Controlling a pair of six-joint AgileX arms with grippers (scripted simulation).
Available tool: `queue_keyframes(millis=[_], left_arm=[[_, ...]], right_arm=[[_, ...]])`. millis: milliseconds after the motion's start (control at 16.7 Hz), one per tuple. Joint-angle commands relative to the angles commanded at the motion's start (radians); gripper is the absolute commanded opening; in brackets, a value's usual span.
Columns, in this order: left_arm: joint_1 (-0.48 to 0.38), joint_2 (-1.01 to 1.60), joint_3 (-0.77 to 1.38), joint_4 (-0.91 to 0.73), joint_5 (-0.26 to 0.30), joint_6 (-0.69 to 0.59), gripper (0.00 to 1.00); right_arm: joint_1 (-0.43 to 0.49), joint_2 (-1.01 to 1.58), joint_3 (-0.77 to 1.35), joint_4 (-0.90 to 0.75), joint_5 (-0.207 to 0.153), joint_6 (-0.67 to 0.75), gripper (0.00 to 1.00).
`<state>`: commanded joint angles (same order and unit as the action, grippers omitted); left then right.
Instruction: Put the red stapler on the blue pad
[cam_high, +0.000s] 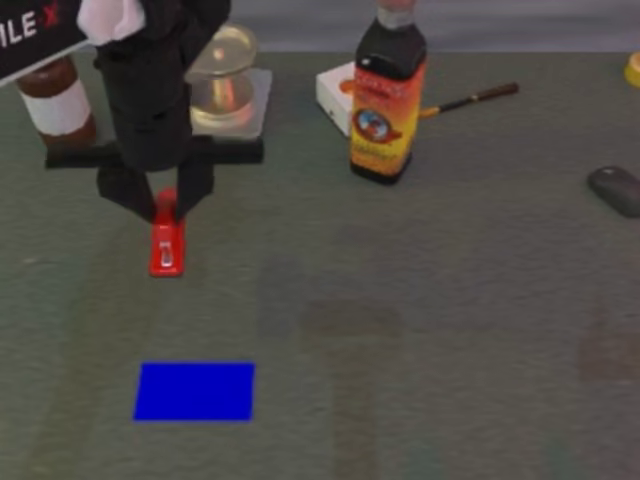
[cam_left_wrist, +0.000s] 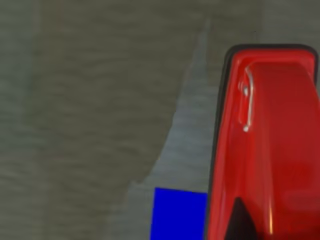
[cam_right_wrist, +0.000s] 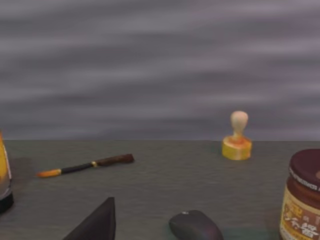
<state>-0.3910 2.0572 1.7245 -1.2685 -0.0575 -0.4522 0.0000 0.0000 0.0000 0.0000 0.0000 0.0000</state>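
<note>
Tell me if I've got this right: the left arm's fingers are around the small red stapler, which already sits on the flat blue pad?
Not quite. The left gripper does straddle the small red stapler, but the top view shows the stapler apart from the flat blue pad, not on it.

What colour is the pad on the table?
Solid blue; the blue pad shows best in the top view.

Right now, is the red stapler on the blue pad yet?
Not yet. The left gripper has reached the red stapler, its fingers on either side of the far end. Lifting it and setting it on the blue pad, which lies bare nearer the camera, is left.
</note>
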Motion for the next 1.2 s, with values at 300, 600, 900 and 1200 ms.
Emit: queue_keyframes(millis=[300,600,900,1200], left_arm=[[-0.021,-0.125,-0.146,-0.041,-0.029,-0.496,0.00],[-0.048,-0.247,-0.309,-0.034,-0.009,-1.052,0.00],[-0.072,-0.357,-0.418,0.035,0.048,-1.447,0.00],[-0.083,-0.415,-0.453,0.092,0.086,-1.593,0.00]], right_arm=[[0.000,0.000,0.000,0.000,0.000,0.000,1.00],[0.000,0.000,0.000,0.000,0.000,0.000,1.00],[0.000,0.000,0.000,0.000,0.000,0.000,1.00],[0.000,0.000,0.000,0.000,0.000,0.000,1.00]])
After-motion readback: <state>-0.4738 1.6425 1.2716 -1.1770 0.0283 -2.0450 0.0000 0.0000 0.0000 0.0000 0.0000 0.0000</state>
